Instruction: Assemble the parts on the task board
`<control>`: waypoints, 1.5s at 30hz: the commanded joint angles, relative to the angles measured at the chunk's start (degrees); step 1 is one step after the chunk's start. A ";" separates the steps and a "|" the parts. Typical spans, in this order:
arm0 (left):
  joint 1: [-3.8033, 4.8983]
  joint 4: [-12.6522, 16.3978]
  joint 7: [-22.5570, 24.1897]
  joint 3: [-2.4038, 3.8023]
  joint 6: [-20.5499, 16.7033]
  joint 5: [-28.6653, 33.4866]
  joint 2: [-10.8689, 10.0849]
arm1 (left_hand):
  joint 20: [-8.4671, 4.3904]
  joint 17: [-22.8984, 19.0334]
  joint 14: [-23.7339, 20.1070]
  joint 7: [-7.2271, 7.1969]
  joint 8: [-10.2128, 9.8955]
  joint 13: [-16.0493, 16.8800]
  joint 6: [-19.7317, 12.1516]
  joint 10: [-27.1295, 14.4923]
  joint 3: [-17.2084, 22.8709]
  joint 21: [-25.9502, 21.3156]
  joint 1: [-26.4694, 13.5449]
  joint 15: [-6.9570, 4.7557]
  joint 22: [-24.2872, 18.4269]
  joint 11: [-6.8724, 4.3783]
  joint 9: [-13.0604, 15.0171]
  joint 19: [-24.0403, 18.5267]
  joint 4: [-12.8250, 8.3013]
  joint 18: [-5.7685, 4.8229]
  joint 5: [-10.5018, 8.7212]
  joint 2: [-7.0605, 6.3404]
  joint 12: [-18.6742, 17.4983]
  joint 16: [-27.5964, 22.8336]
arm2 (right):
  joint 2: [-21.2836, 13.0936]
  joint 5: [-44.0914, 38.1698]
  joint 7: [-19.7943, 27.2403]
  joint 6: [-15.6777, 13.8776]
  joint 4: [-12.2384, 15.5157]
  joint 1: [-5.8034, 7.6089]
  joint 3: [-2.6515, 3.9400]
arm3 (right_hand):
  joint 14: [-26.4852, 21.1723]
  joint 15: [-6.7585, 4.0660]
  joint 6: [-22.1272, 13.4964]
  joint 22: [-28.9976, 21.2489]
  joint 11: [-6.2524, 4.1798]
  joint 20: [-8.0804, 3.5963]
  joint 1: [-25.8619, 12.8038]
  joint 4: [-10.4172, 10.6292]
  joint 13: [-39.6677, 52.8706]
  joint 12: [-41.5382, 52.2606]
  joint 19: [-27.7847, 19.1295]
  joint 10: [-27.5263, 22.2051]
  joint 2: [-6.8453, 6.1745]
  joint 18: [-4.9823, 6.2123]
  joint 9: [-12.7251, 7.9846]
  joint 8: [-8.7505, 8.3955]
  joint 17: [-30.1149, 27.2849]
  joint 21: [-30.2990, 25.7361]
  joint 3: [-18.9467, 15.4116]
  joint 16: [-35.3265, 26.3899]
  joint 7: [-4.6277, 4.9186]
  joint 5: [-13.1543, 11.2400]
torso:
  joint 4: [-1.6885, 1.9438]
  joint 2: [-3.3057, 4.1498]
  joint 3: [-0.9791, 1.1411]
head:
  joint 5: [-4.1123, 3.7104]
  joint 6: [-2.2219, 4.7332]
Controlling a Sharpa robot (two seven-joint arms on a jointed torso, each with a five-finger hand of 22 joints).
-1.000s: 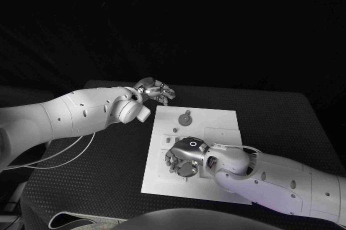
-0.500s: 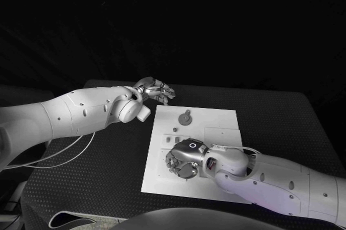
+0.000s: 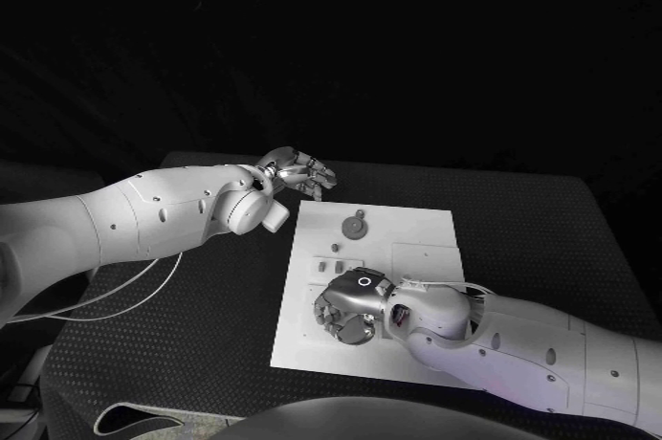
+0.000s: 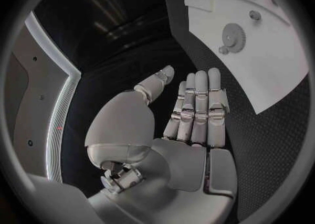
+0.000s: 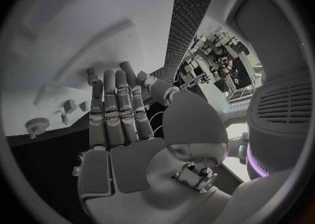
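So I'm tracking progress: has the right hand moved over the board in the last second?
Yes. The right hand slid nearer the task board's front edge, away from the gear.

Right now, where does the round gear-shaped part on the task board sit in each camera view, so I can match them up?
Head view: the gear lies near the far end of the task board, ahead of the right hand.
Left wrist view: the gear lies on the board beyond the left hand.
Right wrist view: the gear sits at the board's edge.
Shared landmark: the white task board.
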 commanded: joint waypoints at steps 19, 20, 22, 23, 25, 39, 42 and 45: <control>0.09 0.17 0.52 0.05 0.78 0.36 -0.02 | 0.00 0.08 0.31 0.00 0.21 0.06 -0.45 -0.30 -0.12 -0.44 -0.56 0.04 0.13 0.07 -0.08 0.19 0.18 0.49 -0.12 0.21 0.06 -0.31 | -0.37 1.34 0.43 -1.05 -0.33 -0.34 -0.40 | -4.53 2.35 -4.02 1.51 1.84 0.10 -1.43 0.12 -0.74 -2.77 -4.31 -4.27 -4.59 -1.32 -0.56 -2.82 -0.46 -1.02 -5.80 -2.99 2.03 0.02 | -0.07 -0.01 0.07 | -0.07 0.01; 0.09 0.17 0.51 0.05 0.78 0.36 -0.03 | 0.00 0.08 0.31 0.00 0.21 0.06 -0.45 -0.30 -0.12 -0.44 -0.56 0.04 0.13 0.07 -0.09 0.19 0.18 0.49 -0.12 0.20 0.06 -0.31 | -0.41 1.49 0.40 -1.64 -0.31 -0.34 -0.40 | -5.02 2.58 -4.44 1.52 2.03 0.11 -1.39 0.17 -0.82 -3.00 -4.71 -4.69 -4.90 -1.47 -0.64 -3.07 -0.52 -1.08 -5.95 -3.25 2.22 0.02 | -0.07 -0.01 0.07 | -0.07 0.01; 0.09 0.15 0.51 0.05 0.80 0.36 -0.01 | 0.00 0.08 0.31 0.01 0.21 0.06 -0.46 -0.31 -0.12 -0.45 -0.56 0.04 0.13 0.07 -0.09 0.19 0.18 0.49 -0.12 0.20 0.06 -0.31 | -0.47 1.62 0.41 -2.75 -0.30 -0.34 -0.40 | -5.91 2.98 -5.24 1.56 2.40 0.13 -1.40 0.29 -0.95 -3.40 -5.40 -5.50 -5.60 -1.75 -0.79 -3.52 -0.62 -1.12 -6.24 -3.70 2.58 0.02 | -0.07 -0.01 0.04 | -0.14 0.07; 0.09 0.15 0.51 0.05 0.80 0.36 0.00 | 0.00 0.08 0.31 0.01 0.20 0.06 -0.47 -0.31 -0.12 -0.45 -0.56 0.04 0.13 0.07 -0.09 0.19 0.17 0.49 -0.12 0.20 0.06 -0.31 | -0.49 1.71 0.42 -3.14 -0.29 -0.34 -0.40 | -6.12 3.09 -5.43 1.57 2.50 0.13 -1.37 0.33 -0.98 -3.50 -5.59 -5.70 -5.74 -1.83 -0.83 -3.63 -0.64 -1.11 -6.28 -3.80 2.67 0.02 | -0.07 -0.01 0.04 | -0.14 0.07; 0.09 0.15 0.53 0.05 0.81 0.36 0.01 | 0.00 0.09 0.31 0.01 0.20 0.06 -0.47 -0.32 -0.12 -0.45 -0.56 0.04 0.14 0.07 -0.09 0.19 0.17 0.49 -0.12 0.20 0.05 -0.32 | -0.52 1.89 0.43 -3.89 -0.23 -0.34 -0.40 | -6.40 3.23 -5.68 1.58 2.61 0.11 -1.26 0.40 -0.99 -3.58 -5.89 -5.93 -6.00 -1.96 -0.86 -3.76 -0.64 -1.05 -6.32 -3.92 2.79 0.02 | -0.07 -0.01 0.04 | -0.14 0.07; 0.09 0.17 0.47 0.05 0.97 0.36 0.01 | 0.01 0.10 0.29 0.02 0.22 0.07 -0.50 -0.34 -0.13 -0.49 -0.56 0.05 0.16 0.08 -0.12 0.19 0.16 0.49 -0.13 0.22 0.05 -0.34 | -0.85 2.82 1.15 -6.59 0.17 -0.34 -0.38 | -6.04 3.06 -5.62 1.60 2.39 -0.13 -0.96 0.94 -0.63 -3.12 -5.80 -5.53 -5.80 -2.07 -0.78 -3.67 -0.32 -0.13 -6.23 -3.58 2.78 0.02 | -0.04 -0.01 0.02 | -0.17 0.08; 0.09 0.17 0.48 0.05 0.96 0.36 -0.02 | 0.01 0.10 0.29 0.02 0.22 0.07 -0.50 -0.35 -0.13 -0.50 -0.55 0.05 0.16 0.08 -0.12 0.18 0.15 0.49 -0.13 0.22 0.05 -0.34 | -1.13 3.30 1.52 -7.72 0.34 -0.33 -0.38 | -6.04 3.04 -5.62 1.59 2.37 -0.14 -0.94 0.91 -0.60 -3.09 -5.81 -5.51 -5.88 -2.09 -0.77 -3.67 -0.31 -0.07 -6.26 -3.58 2.77 0.02 | -0.04 -0.01 0.02 | -0.17 0.08; 0.09 0.14 0.49 0.05 0.97 0.36 -0.06 | 0.01 0.11 0.29 0.02 0.23 0.07 -0.51 -0.35 -0.13 -0.51 -0.54 0.05 0.17 0.08 -0.12 0.18 0.14 0.49 -0.13 0.22 0.05 -0.35 | -2.09 4.68 2.19 -8.95 0.90 -0.32 -0.35 | -6.20 3.09 -5.73 1.58 2.39 -0.15 -1.00 0.89 -0.57 -3.09 -5.93 -5.60 -6.23 -2.16 -0.79 -3.72 -0.31 0.04 -6.37 -3.65 2.82 0.02 | -0.05 -0.02 0.01 | -0.24 0.22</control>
